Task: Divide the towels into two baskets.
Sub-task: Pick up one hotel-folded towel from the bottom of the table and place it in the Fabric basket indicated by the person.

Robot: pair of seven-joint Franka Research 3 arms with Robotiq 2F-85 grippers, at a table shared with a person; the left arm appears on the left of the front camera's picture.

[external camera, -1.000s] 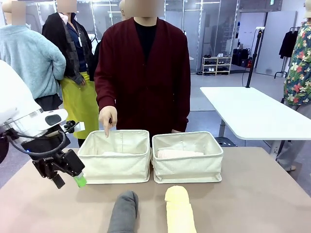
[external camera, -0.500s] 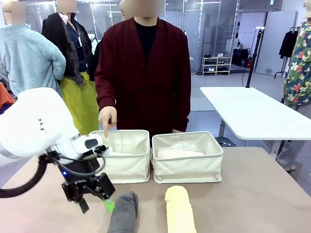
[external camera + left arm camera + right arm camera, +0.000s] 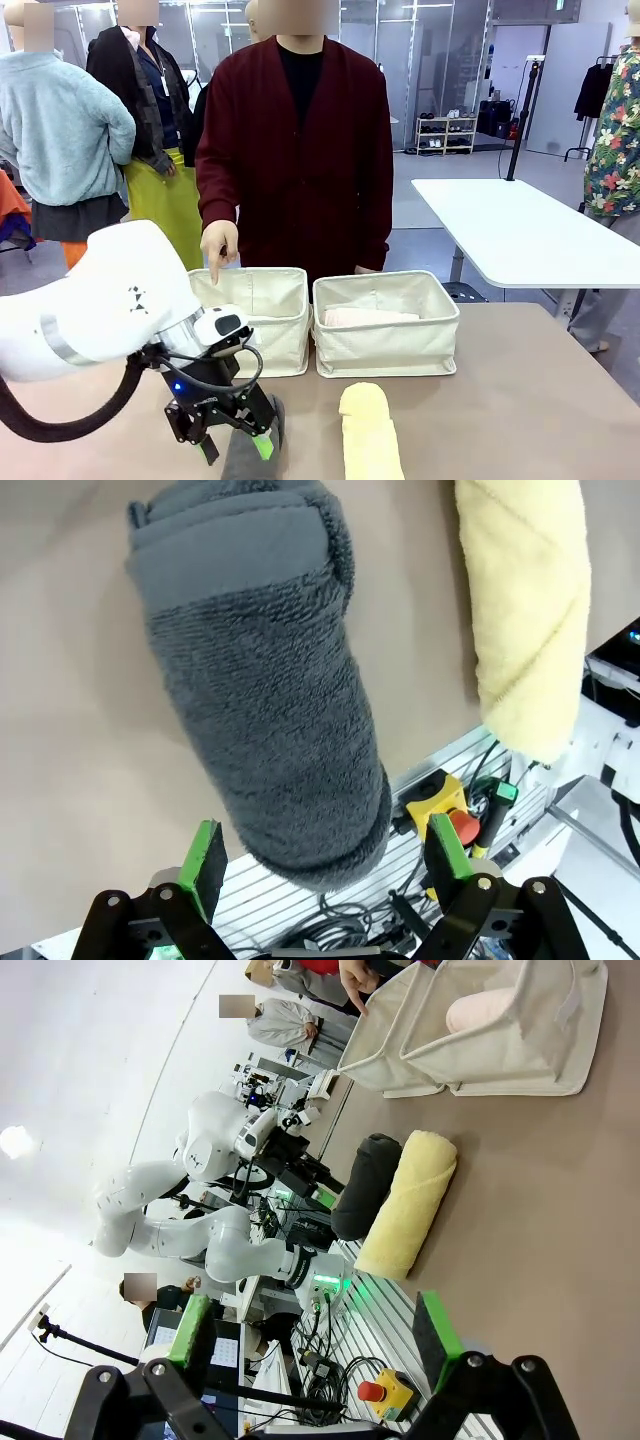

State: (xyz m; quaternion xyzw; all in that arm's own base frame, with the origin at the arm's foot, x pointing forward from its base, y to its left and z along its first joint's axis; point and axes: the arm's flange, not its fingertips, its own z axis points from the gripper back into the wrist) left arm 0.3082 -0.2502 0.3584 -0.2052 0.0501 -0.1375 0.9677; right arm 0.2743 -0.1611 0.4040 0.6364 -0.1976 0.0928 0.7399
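A dark grey towel (image 3: pixel 262 462) and a pale yellow towel (image 3: pixel 368 436) lie rolled side by side near the table's front edge. My left gripper (image 3: pixel 235 448) hangs open over the grey towel (image 3: pixel 265 680), its green pads (image 3: pixel 205 855) on either side of the roll's near end without touching it. The yellow towel (image 3: pixel 525 610) lies beside it. Behind stand two cream baskets, the left basket (image 3: pixel 282 345) and the right basket (image 3: pixel 385 350); a pale pink towel (image 3: pixel 365 318) lies in the right one. My right gripper (image 3: pixel 312 1330) is open and holds nothing, well back from the towels (image 3: pixel 410 1215).
A person in a dark red cardigan stands behind the baskets, one hand (image 3: pixel 218 245) pointing down at the left basket's far rim. My left arm's white body (image 3: pixel 110 300) covers the table's left part. Bare tabletop (image 3: pixel 530 400) lies to the right.
My left arm has swung right and toward the front edge, from beside the left basket to over the grey towel. Towels, baskets and the pointing hand have stayed put.
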